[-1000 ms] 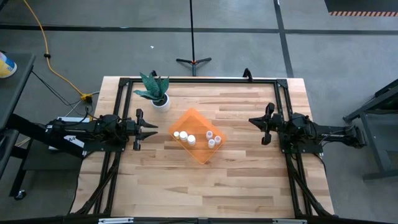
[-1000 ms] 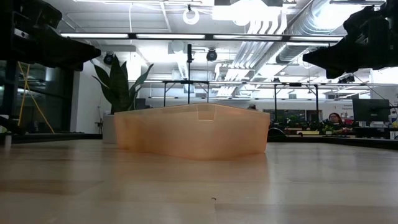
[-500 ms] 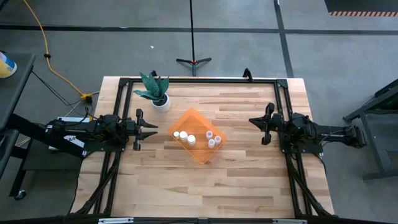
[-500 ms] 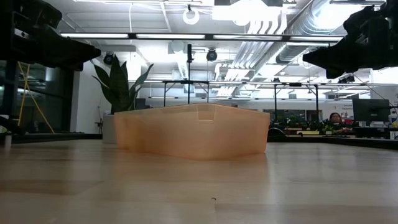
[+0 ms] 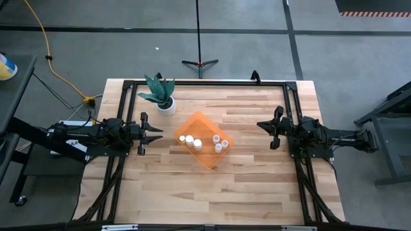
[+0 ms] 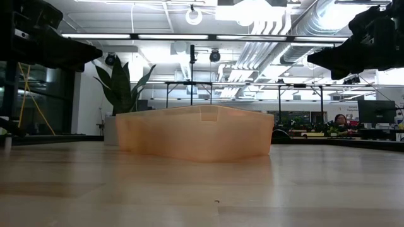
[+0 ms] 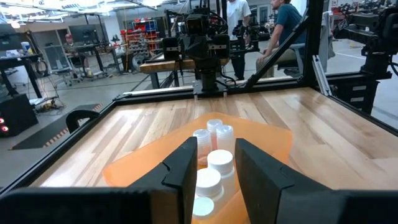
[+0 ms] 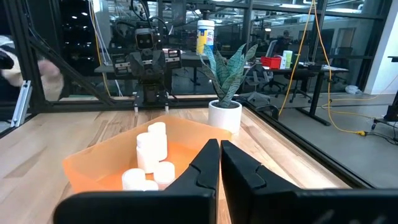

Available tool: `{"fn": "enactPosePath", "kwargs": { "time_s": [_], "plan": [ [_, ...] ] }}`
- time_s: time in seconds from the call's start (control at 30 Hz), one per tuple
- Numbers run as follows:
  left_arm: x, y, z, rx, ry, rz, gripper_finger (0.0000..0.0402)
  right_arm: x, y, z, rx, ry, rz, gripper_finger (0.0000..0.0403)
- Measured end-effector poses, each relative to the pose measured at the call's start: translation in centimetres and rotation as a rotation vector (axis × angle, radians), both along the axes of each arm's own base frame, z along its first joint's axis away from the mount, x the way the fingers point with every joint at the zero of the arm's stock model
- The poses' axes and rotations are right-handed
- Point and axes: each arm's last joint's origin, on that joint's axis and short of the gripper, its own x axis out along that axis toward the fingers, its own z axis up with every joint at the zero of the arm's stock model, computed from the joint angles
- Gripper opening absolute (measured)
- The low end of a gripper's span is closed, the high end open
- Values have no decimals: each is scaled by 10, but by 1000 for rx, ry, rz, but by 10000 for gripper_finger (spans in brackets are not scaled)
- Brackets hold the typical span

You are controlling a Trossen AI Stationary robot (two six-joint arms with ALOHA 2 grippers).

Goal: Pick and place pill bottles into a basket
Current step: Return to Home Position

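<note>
The translucent orange basket (image 5: 204, 139) rests flat on the table's middle, turned at an angle; it also shows in the low view (image 6: 196, 132). Several small white pill bottles (image 5: 191, 141) stand inside it, also seen in the left wrist view (image 7: 214, 165) and the right wrist view (image 8: 151, 149). My left gripper (image 5: 154, 133) hovers left of the basket, open and empty (image 7: 214, 177). My right gripper (image 5: 264, 126) hovers right of the basket, shut and empty (image 8: 219, 163).
A white pot with a green plant (image 5: 164, 97) stands at the far left of the table, behind the basket. A black frame (image 5: 205, 82) runs along the table's edges. People show in the room beyond (image 7: 283, 25). Bare wood lies in front of the basket.
</note>
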Motion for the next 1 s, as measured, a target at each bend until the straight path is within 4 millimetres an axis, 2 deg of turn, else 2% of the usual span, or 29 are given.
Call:
{"fn": "enactPosePath", "kwargs": {
  "time_s": [1.0],
  "plan": [
    [0,0,0,0,0,0,143,0,0,0,0,0,0,7]
  ]
}}
